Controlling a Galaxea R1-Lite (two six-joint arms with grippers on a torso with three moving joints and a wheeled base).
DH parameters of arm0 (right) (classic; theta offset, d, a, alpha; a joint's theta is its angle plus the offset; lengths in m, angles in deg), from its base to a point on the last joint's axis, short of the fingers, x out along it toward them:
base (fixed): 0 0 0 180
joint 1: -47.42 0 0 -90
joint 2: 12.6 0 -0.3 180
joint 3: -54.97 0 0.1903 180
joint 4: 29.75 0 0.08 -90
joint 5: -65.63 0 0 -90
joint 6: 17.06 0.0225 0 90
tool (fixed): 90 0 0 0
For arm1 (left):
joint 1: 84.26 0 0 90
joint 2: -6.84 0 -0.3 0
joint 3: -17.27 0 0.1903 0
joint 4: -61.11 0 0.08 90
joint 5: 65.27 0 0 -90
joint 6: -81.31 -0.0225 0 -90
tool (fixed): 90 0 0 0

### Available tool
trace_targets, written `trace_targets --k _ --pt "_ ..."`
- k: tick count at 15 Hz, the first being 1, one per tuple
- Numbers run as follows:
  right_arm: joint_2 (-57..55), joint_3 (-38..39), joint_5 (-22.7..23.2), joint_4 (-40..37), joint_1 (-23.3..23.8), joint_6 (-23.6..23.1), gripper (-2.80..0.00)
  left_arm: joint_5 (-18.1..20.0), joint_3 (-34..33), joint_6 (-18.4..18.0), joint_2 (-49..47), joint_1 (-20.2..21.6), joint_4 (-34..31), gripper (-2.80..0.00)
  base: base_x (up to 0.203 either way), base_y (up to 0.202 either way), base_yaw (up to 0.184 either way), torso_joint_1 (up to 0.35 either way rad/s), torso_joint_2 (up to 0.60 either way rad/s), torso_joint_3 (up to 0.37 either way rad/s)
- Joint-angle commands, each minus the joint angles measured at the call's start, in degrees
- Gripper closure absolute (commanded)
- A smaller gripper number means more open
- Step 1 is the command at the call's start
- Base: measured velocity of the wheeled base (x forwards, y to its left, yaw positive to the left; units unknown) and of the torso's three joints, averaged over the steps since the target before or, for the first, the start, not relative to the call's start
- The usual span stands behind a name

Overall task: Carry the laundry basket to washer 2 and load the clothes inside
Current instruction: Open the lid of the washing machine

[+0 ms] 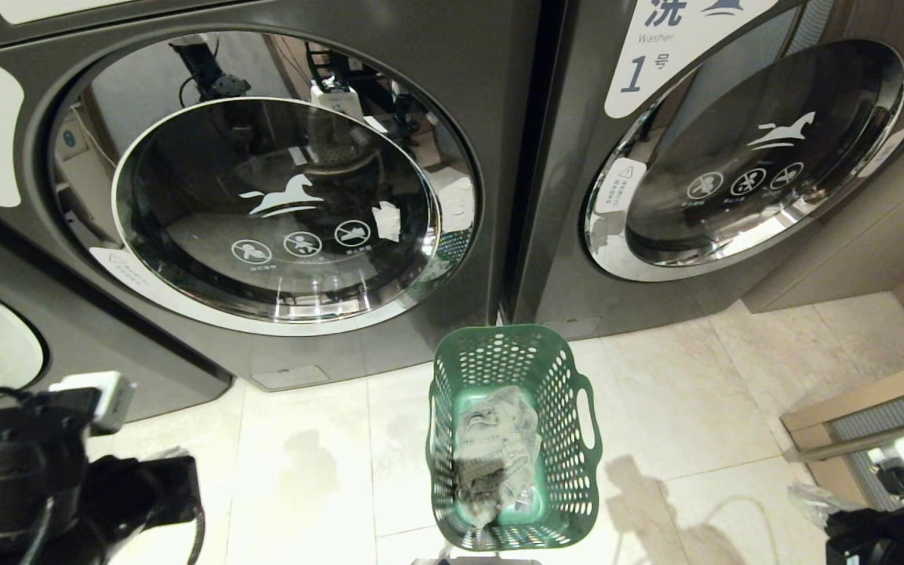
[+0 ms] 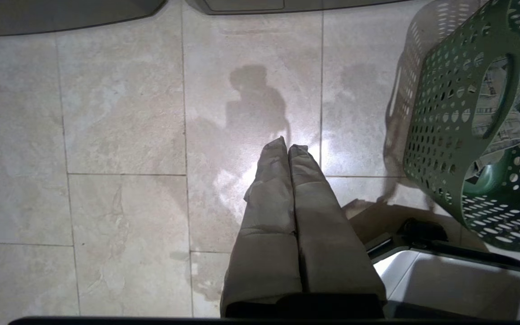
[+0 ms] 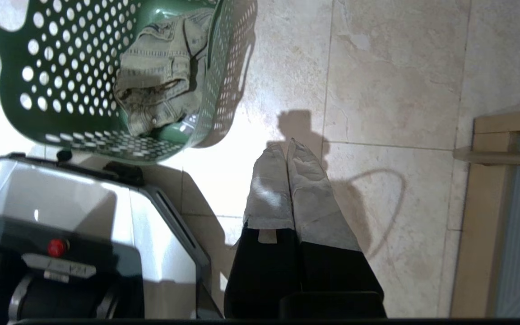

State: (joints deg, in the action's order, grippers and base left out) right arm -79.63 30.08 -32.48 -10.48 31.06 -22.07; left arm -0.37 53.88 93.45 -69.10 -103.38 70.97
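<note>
My left gripper (image 2: 288, 149) and right gripper (image 3: 287, 149), both pressed together and empty, flank the laundry basket (image 1: 452, 369) about equally, washer 2 (image 1: 279, 204)'s door shut at its eleven o'clock.

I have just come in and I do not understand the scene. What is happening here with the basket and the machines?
A two-armed robot is doing laundry. The laundry basket stands on the tiled floor in front of washer 2, with the clothes inside it. The washer's door is closed. Neither gripper holds anything: the left gripper and the right gripper are shut and empty, one on each side of the basket.
</note>
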Motion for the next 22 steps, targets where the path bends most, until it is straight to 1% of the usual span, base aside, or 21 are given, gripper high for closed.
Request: trace_targets --k 1,3,4,5,6,8,9,10,11,13,14,15,18,19,20,22 --pt "15.4 -1.0 0.4 -13.5 -0.1 -0.5 0.00 -0.3 -4.9 -0.3 8.8 1.4 -0.7 0.00 0.000 0.000 0.000 0.000 0.00 0.000" --pt "27.9 -4.6 2.7 -35.8 -0.2 -1.1 0.00 -0.1 -7.5 -0.5 14.9 2.0 -4.6 0.00 0.000 0.000 0.000 0.000 0.00 0.000" --pt "32.2 -6.1 4.2 -45.5 -0.2 -1.3 0.00 0.1 -7.9 -0.6 17.8 2.0 -7.1 0.00 0.000 0.000 0.000 0.000 0.00 0.000" --pt "35.8 -6.4 5.8 -52.6 -0.2 -1.5 0.00 0.9 -8.0 -0.6 21.1 2.0 -10.3 0.00 0.000 0.000 0.000 0.000 0.00 0.000" --pt "39.1 -5.5 6.8 -55.0 -0.2 -1.8 0.00 2.2 -7.9 -0.6 24.6 2.1 -13.6 0.00 0.000 0.000 0.000 0.000 0.00 0.000" --pt "46.2 -4.3 8.5 -55.8 0.0 -2.4 0.00 4.8 -6.3 -0.6 31.7 2.1 -23.0 0.00 0.000 0.000 0.000 0.000 0.00 0.000" --pt "48.7 -4.0 9.2 -56.1 0.3 -2.7 0.00 5.8 -4.3 -0.6 34.6 2.1 -30.3 0.00 0.000 0.000 0.000 0.000 0.00 0.000" --pt "49.5 -3.8 9.5 -56.2 1.8 -2.8 0.00 6.7 -2.3 -0.6 36.8 2.2 -35.5 0.00 0.000 0.000 0.000 0.000 0.00 0.000" --pt "49.6 -3.8 9.6 -56.2 4.6 -2.9 0.00 7.0 -1.4 -0.5 37.7 2.7 -37.0 0.00 0.000 0.000 0.000 0.000 0.00 0.000" --pt "50.3 -3.8 9.7 -56.3 9.8 -2.8 0.00 7.1 -2.2 -0.5 39.6 5.3 -37.4 0.00 0.000 0.000 0.000 0.000 0.00 0.000" --pt "51.4 -3.8 9.8 -56.3 12.7 -2.9 0.00 7.1 -2.5 -0.5 40.6 7.4 -37.5 0.00 0.000 0.000 0.000 0.000 0.00 0.000" --pt "53.0 -3.8 9.7 -56.3 14.3 -2.8 0.00 6.9 -3.0 -0.5 42.1 9.5 -37.5 0.00 0.000 0.000 0.000 0.000 0.00 0.000" --pt "57.3 -3.8 9.4 -56.3 15.3 -2.6 0.00 6.7 -4.1 -0.7 45.7 14.4 -37.3 0.00 0.000 0.000 0.000 0.000 0.00 0.000" --pt "58.1 -3.8 9.3 -56.3 16.8 -2.4 0.00 6.9 -4.7 -0.8 47.3 15.7 -37.3 0.00 0.000 0.000 0.000 0.000 0.00 0.000" --pt "58.1 -3.8 9.3 -56.3 16.9 -2.0 0.00 7.0 -5.6 -0.8 48.8 16.8 -37.2 0.00 0.000 0.000 0.000 0.000 0.00 0.000" --pt "58.9 -3.8 9.5 -56.3 16.9 -2.2 0.00 7.1 -8.3 -0.6 52.0 17.5 -37.2 0.00 0.000 0.000 0.000 0.000 0.00 0.000"
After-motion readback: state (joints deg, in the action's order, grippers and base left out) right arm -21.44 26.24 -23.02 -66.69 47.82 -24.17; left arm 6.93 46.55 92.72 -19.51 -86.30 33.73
